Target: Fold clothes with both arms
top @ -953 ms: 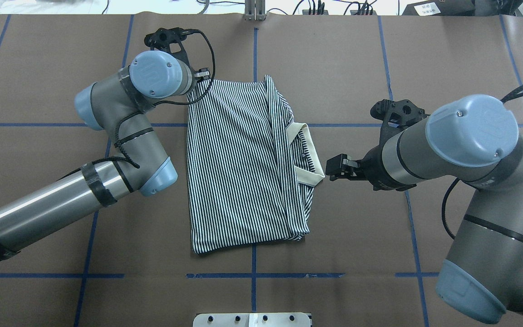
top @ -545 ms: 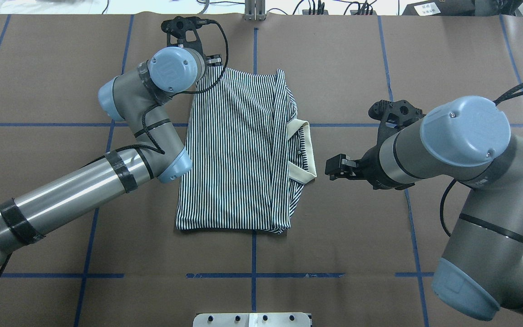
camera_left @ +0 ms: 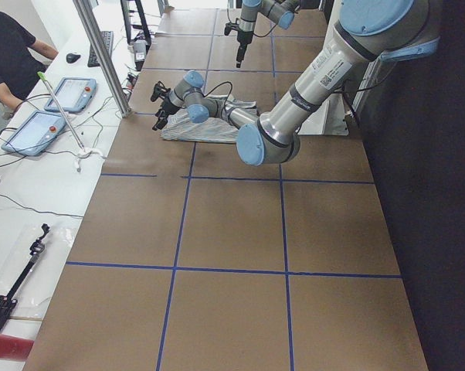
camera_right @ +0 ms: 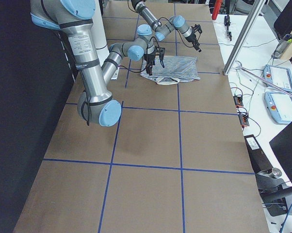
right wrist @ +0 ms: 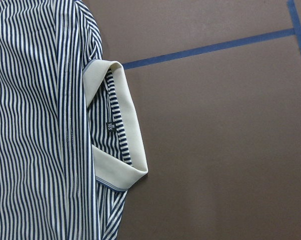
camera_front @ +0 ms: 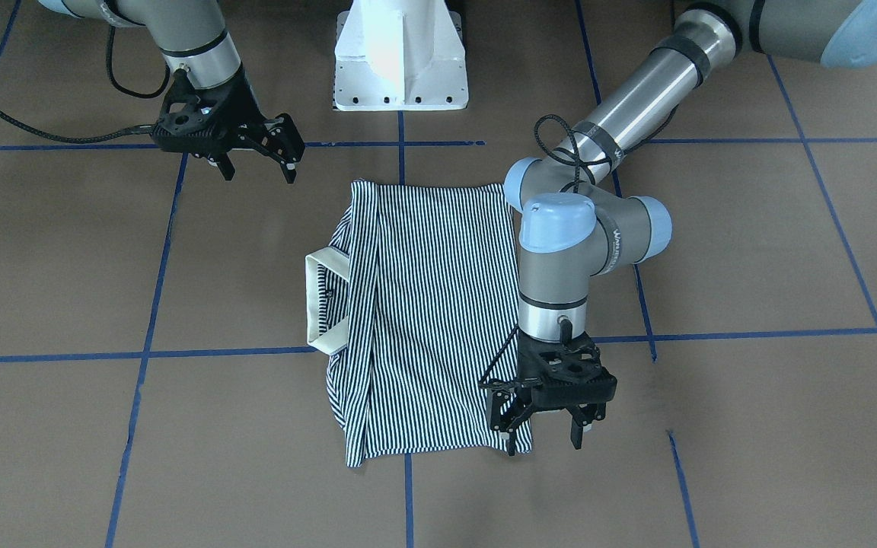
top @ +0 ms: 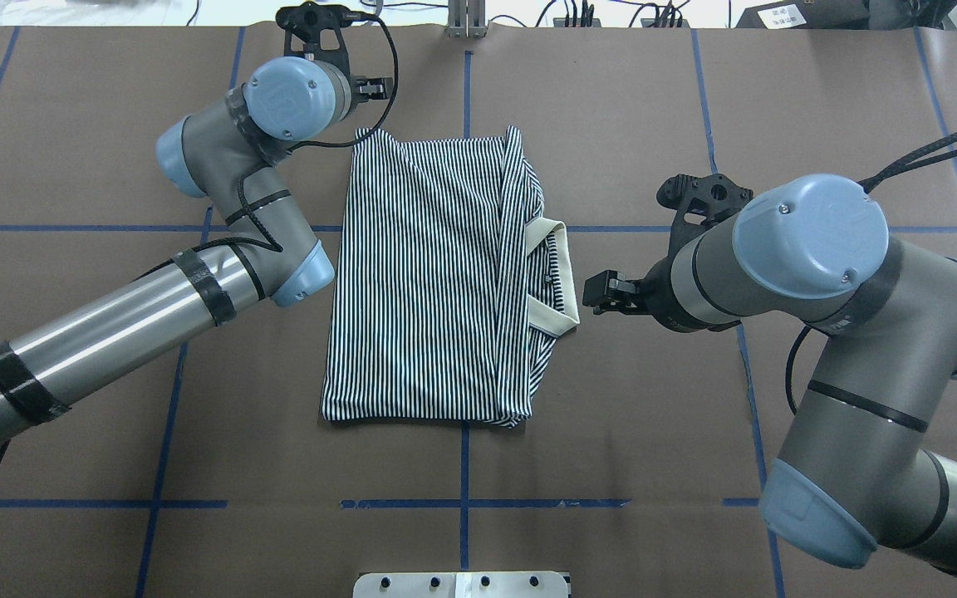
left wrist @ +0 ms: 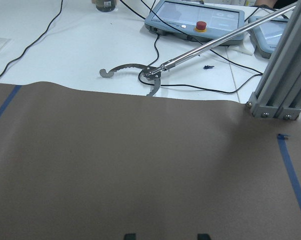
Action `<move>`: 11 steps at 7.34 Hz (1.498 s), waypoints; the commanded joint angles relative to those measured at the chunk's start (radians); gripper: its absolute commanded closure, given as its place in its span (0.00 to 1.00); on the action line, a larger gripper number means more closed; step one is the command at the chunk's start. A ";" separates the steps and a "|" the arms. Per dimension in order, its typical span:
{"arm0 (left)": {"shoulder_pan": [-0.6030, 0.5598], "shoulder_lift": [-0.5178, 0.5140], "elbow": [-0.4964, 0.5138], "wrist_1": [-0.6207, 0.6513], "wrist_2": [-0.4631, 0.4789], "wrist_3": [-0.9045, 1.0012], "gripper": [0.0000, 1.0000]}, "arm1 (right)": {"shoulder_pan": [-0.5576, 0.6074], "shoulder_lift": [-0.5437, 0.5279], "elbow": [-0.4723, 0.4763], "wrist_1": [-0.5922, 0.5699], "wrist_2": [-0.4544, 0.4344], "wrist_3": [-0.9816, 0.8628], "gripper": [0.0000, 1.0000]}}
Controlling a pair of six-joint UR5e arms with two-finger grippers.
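- The shirt (top: 429,274) lies flat on the table (top: 611,465), straight out from the base (top: 462,584); it is already doubled into a rough rectangle; its edge nearest the base is the line to match.
- Farther out and to the base's right, the collar (top: 557,278) pokes past the shirt's side; the right gripper (camera_front: 259,171) hovers just beside it without touching, jaws wide and empty.
- Farthest from the base, out and to its left, the left gripper (camera_front: 543,440) hangs at the shirt's far corner, jaws wide with nothing between them; its wrist view shows only bare table.
- The left gripper has just let go of the shirt's far corner after shifting the shirt, and is backing away; neither arm has cloth now.
- For a next fold, the left should dip at that far corner and pinch every layer, not the top one alone; the right would likely need the other far corner, clear of the collar, which may drag the pile askew.
- Both should lift level and travel together toward the base; an uneven pull would probably skew the stripes and open the layers beneath.
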 commanded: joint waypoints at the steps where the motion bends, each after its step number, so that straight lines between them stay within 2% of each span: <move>1: -0.020 0.185 -0.203 0.020 -0.187 0.007 0.00 | -0.010 0.068 -0.076 -0.008 -0.027 -0.050 0.00; 3: -0.012 0.263 -0.374 0.110 -0.190 -0.002 0.00 | -0.036 0.142 -0.191 -0.011 -0.061 -0.212 0.00; 4: -0.009 0.312 -0.483 0.191 -0.204 -0.003 0.00 | -0.060 0.203 -0.260 -0.011 -0.098 -0.220 0.00; 5: -0.009 0.363 -0.585 0.262 -0.272 -0.004 0.00 | -0.082 0.275 -0.327 -0.035 -0.103 -0.220 0.00; 6: -0.009 0.424 -0.691 0.285 -0.281 -0.001 0.00 | -0.118 0.350 -0.360 -0.119 -0.132 -0.220 0.00; 7: -0.011 0.449 -0.746 0.287 -0.322 -0.003 0.00 | -0.172 0.374 -0.368 -0.130 -0.203 -0.209 0.00; 8: -0.012 0.457 -0.754 0.287 -0.331 -0.004 0.00 | -0.207 0.374 -0.375 -0.132 -0.210 -0.199 0.00; 10: -0.011 0.468 -0.793 0.290 -0.334 -0.006 0.00 | -0.217 0.421 -0.476 -0.162 -0.184 -0.208 0.00; 11: -0.011 0.468 -0.795 0.296 -0.334 -0.004 0.00 | -0.217 0.438 -0.497 -0.193 -0.160 -0.217 0.00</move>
